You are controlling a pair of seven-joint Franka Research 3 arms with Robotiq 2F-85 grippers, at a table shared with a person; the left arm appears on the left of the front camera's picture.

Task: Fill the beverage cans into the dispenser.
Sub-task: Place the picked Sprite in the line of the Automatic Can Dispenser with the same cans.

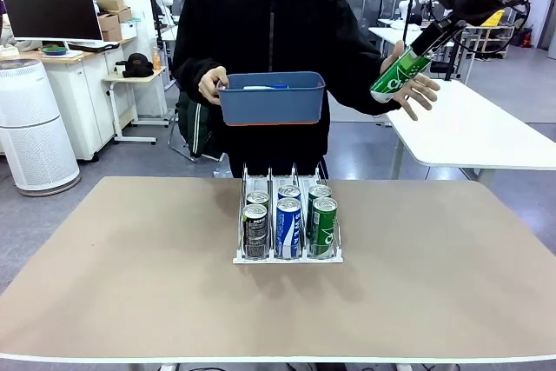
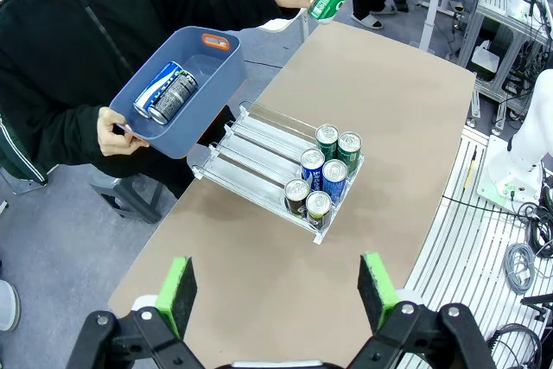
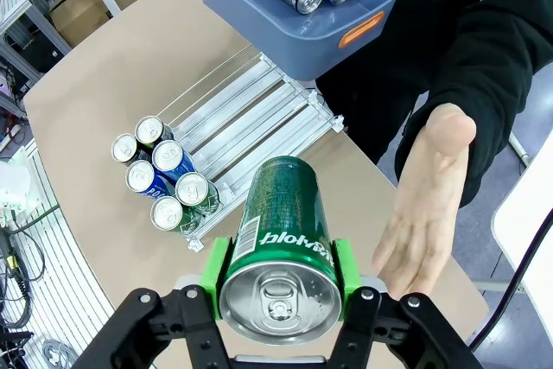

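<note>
Overhead on our right, our right gripper [image 3: 280, 272] had its fingers closed on a green can [image 3: 281, 213], the green pads pressed to both sides of it near its silver top. We held it high above the far right part of the table [image 1: 130, 284]. Seen from the front, the can hung tilted, and the person's open hand [image 1: 423, 89] lay just beside its lower end with palm and fingers spread; we could not tell whether hand and can touched. The person's other hand [image 1: 211, 84] held a blue bin [image 1: 271, 103] at chest height beyond the table's far edge. In it a blue can [image 2: 154, 92] and a dark can [image 2: 177, 95] lay on their sides, touching each other. The dispenser [image 2: 259, 140] stood on the table around the middle, nearer the person's edge. We saw six upright cans [image 1: 288, 228] packed at its front end on our side, two to a lane: dark in the left lane, blue in the middle, green in the right. The rails behind them lay bare. Our left gripper [image 2: 278, 289] hung high above the table, looking down on it, with its fingers spread wide and nothing between them.
</note>
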